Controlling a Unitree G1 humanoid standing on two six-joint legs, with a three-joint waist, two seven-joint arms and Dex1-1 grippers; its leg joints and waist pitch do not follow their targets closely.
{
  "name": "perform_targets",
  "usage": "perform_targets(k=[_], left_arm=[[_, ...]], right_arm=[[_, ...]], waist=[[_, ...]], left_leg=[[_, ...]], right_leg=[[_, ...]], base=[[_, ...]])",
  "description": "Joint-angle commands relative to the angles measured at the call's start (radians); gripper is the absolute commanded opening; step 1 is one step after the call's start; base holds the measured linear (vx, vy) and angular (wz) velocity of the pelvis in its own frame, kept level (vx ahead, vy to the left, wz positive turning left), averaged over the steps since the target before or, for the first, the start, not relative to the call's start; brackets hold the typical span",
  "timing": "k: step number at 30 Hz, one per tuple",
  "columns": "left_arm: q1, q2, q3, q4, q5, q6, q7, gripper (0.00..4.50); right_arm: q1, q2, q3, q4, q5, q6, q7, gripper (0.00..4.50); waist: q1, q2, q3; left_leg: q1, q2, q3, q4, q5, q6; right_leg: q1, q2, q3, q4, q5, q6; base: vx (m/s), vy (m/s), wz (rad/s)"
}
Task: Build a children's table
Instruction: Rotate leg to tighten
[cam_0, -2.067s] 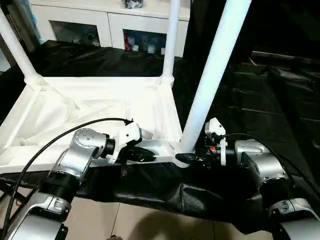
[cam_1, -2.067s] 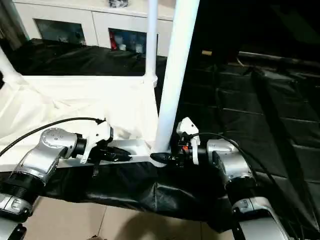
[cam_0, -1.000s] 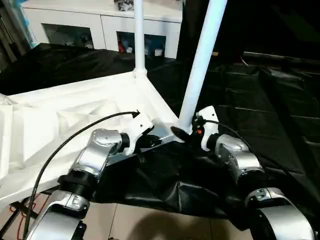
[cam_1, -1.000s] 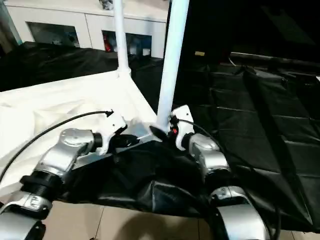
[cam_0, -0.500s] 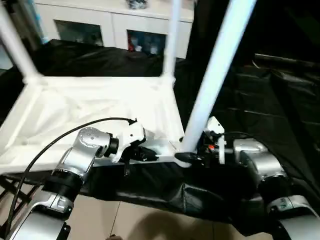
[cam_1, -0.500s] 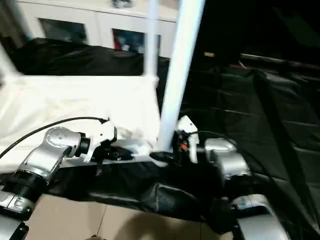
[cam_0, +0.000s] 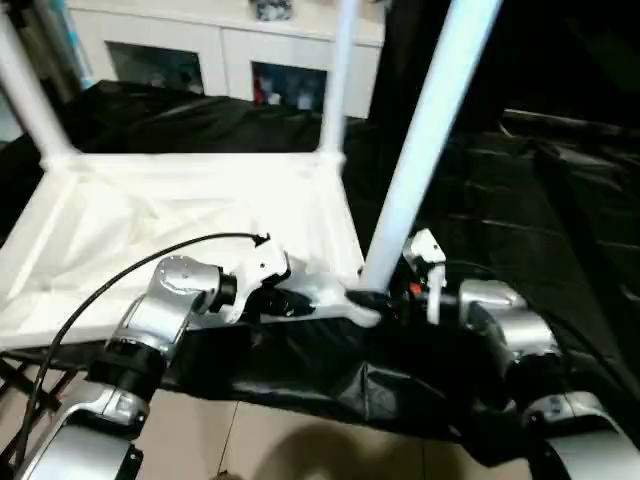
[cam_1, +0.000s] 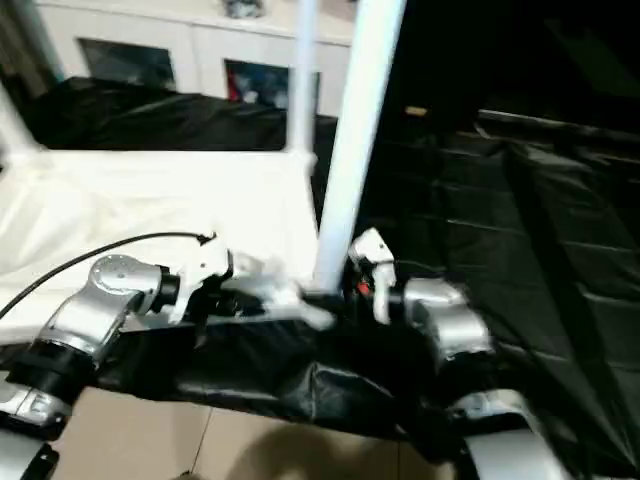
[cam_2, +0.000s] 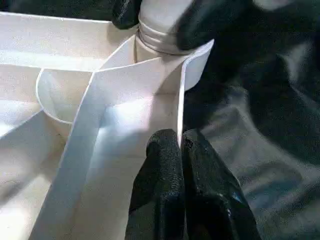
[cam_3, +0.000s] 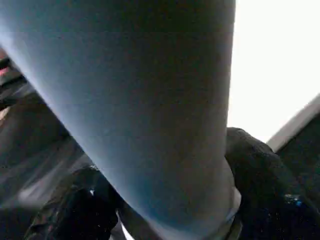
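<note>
Table: the children's table (cam_0: 190, 215) lies upside down on a black sheet (cam_0: 540, 200), close in front of the robot, with its legs poking up.

Left gripper: the left gripper (cam_2: 180, 165) is the nearest thing. Its two black fingers are pressed together on the thin white wall at the table's near edge, pinching it.

Right gripper: the right gripper (cam_3: 165, 205) is at the bottom of the near leg (cam_0: 425, 140). One black finger sits on each side of the leg, hugging it, but I cannot tell how tight.

Near corner: the leg's ringed end goes into the round corner socket (cam_2: 160, 47). I cannot tell if it is all the way in.

What could go wrong: the leg leans a little. I think if it is not in deep enough, it could wobble or pop out when the gripper lets go. If the left pinch slips off the thin wall, the table could slide on the shiny sheet.

Feel and shape: the table is smooth, hard white plastic, with thin ribs underneath and a flat rim. The legs are long, round and get thinner. The sheet is black, shiny and wrinkly.

Far legs: two more legs stand up at the far corners, one (cam_0: 335, 80) near the middle and one (cam_0: 25, 90) at the left.

Farthest: a white cabinet (cam_0: 215, 45) with glass fronts.
</note>
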Motion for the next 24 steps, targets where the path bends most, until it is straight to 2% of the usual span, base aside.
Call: perform_targets(k=[1,4,5,6,8,10,12,14,15,16,18,21,24], left_arm=[[-0.018,-0.073,-0.002,-0.003,-0.006,0.013,0.104,0.00],[-0.025,-0.128,-0.001,0.009,0.005,0.027,0.189,0.00],[-0.032,-0.156,0.002,0.020,0.011,0.031,0.237,0.00],[-0.037,-0.176,0.001,0.026,0.014,0.034,0.265,0.00],[-0.041,-0.196,-0.002,0.028,0.018,0.036,0.291,0.00],[-0.044,-0.217,-0.008,0.025,0.020,0.039,0.304,0.00],[-0.043,-0.229,-0.015,0.021,0.027,0.035,0.303,0.00],[-0.042,-0.227,-0.018,0.018,0.029,0.030,0.294,0.00],[-0.040,-0.221,-0.018,0.015,0.030,0.025,0.284,0.00],[-0.034,-0.199,-0.021,0.012,0.026,0.009,0.251,0.00],[-0.029,-0.179,-0.024,0.010,0.022,-0.006,0.219,0.00],[-0.027,-0.147,-0.023,0.009,0.014,-0.016,0.171,0.00],[-0.030,-0.108,-0.020,0.015,0.006,-0.034,0.108,0.00]], right_arm=[[-0.019,0.081,0.035,0.091,-0.057,-0.010,-0.167,2.68],[-0.048,0.136,-0.009,0.159,-0.052,-0.005,-0.333,2.67],[-0.060,0.159,-0.025,0.185,-0.052,-0.008,-0.409,2.67],[-0.070,0.176,-0.035,0.206,-0.057,-0.013,-0.477,2.67],[-0.075,0.195,-0.032,0.218,-0.064,-0.026,-0.503,2.67],[-0.079,0.213,-0.023,0.223,-0.073,-0.052,-0.499,2.67],[-0.089,0.224,-0.031,0.236,-0.066,-0.073,-0.486,3.23],[-0.096,0.223,-0.040,0.240,-0.056,-0.079,-0.474,3.37],[-0.100,0.216,-0.043,0.239,-0.051,-0.083,-0.455,3.45],[-0.098,0.189,-0.022,0.220,-0.056,-0.092,-0.382,3.59],[-0.090,0.166,0.001,0.200,-0.061,-0.102,-0.312,3.72],[-0.056,0.123,0.038,0.138,-0.046,-0.098,-0.151,3.72],[-0.011,0.064,0.082,0.061,-0.036,-0.090,0.022,3.72]], waist=[[-0.004,-0.001,-0.051],[-0.012,-0.001,-0.049],[-0.010,0.001,-0.051],[-0.013,0.000,-0.050],[-0.012,0.002,-0.051],[-0.009,0.003,-0.054],[-0.008,0.003,-0.055],[-0.007,0.007,-0.057],[-0.005,0.008,-0.057],[-0.004,0.012,-0.058],[-0.002,0.010,-0.060],[0.001,0.011,-0.060],[0.005,0.008,-0.061]], left_leg=[[0.000,0.024,-0.010,-0.068,-0.280,-0.007],[0.002,0.023,-0.011,-0.069,-0.300,-0.012],[0.008,0.022,-0.010,-0.066,-0.311,-0.009],[0.006,0.022,-0.009,-0.067,-0.309,-0.004],[0.005,0.021,-0.008,-0.067,-0.300,-0.002],[0.001,0.021,-0.008,-0.066,-0.292,0.006],[-0.003,0.021,-0.006,-0.065,-0.276,0.019],[-0.003,0.021,-0.005,-0.064,-0.268,0.024],[-0.003,0.021,-0.004,-0.064,-0.264,0.026],[-0.002,0.021,-0.005,-0.064,-0.268,0.029],[-0.002,0.021,-0.003,-0.062,-0.263,0.037],[-0.005,0.021,-0.002,-0.061,-0.244,0.052],[-0.006,0.021,-0.002,-0.060,-0.220,0.069]], right_leg=[[0.039,-0.065,0.043,-0.087,-0.385,-0.173],[0.035,-0.065,0.043,-0.096,-0.436,-0.150],[0.032,-0.066,0.043,-0.099,-0.442,-0.148],[0.032,-0.064,0.045,-0.098,-0.428,-0.151],[0.031,-0.063,0.044,-0.098,-0.414,-0.148],[0.037,-0.063,0.044,-0.095,-0.386,-0.149],[0.039,-0.061,0.044,-0.091,-0.342,-0.159],[0.039,-0.061,0.045,-0.089,-0.315,-0.169],[0.040,-0.060,0.045,-0.087,-0.301,-0.175],[0.041,-0.060,0.045,-0.088,-0.290,-0.180],[0.043,-0.060,0.044,-0.085,-0.272,-0.185],[0.047,-0.059,0.044,-0.083,-0.238,-0.191],[0.051,-0.059,0.044,-0.079,-0.206,-0.201]], base=[[0.000,0.000,0.00],[0.000,0.000,0.00],[0.000,0.000,0.00],[0.000,0.000,0.00],[0.000,0.000,0.00],[0.000,0.000,0.00],[0.000,0.000,0.00],[0.000,0.000,0.00],[0.000,0.000,0.00],[0.000,0.000,0.00],[0.000,0.000,0.00],[0.000,0.000,0.00],[0.000,0.000,0.00]])
